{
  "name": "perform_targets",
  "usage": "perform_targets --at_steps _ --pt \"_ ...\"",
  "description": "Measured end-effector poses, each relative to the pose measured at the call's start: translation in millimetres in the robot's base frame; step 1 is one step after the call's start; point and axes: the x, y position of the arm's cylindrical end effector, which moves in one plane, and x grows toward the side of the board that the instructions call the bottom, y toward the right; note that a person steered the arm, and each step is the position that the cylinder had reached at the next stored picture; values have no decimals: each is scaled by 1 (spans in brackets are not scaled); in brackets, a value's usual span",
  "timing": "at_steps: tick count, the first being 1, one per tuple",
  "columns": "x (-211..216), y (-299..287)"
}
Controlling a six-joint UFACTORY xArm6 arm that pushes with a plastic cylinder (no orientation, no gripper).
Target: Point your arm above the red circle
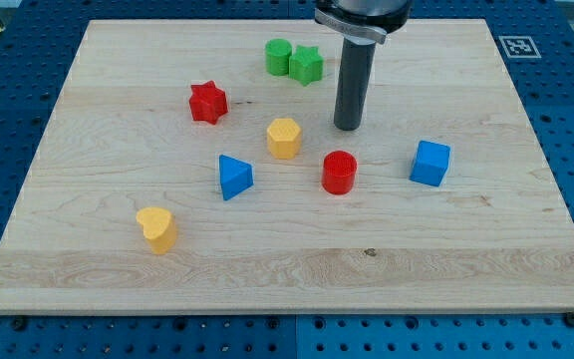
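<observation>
A pale wooden board (297,259) with fine lengthwise grain and a small dark knot near its lower middle lies on a blue perforated table (8,60). The smooth, matte plastic blocks sit scattered over it. The red circle (339,172), a short upright cylinder with its flat round face turned up and its axis vertical, has no sideways heading to speak of; it stands a little right of the board's middle, between the yellow hexagon (284,137) and the blue cube (430,163). My tip (347,127), the lower end of a straight, dark, smooth rod, rests on the wood just toward the view's top from the red circle, near it but apart. The arm carries no claw, only this rod, so nothing is grasped. A red star (207,102) lies to the view's left, a green cylinder (278,56) touches a green star (306,65) near the top, a blue triangular block (233,177) sits left of centre, and a yellow heart-like block (155,228) lies lower left.
</observation>
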Motion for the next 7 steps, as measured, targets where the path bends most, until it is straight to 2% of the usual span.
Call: perform_targets --at_steps 5,7 --pt "21 -6" --pt "21 -27"
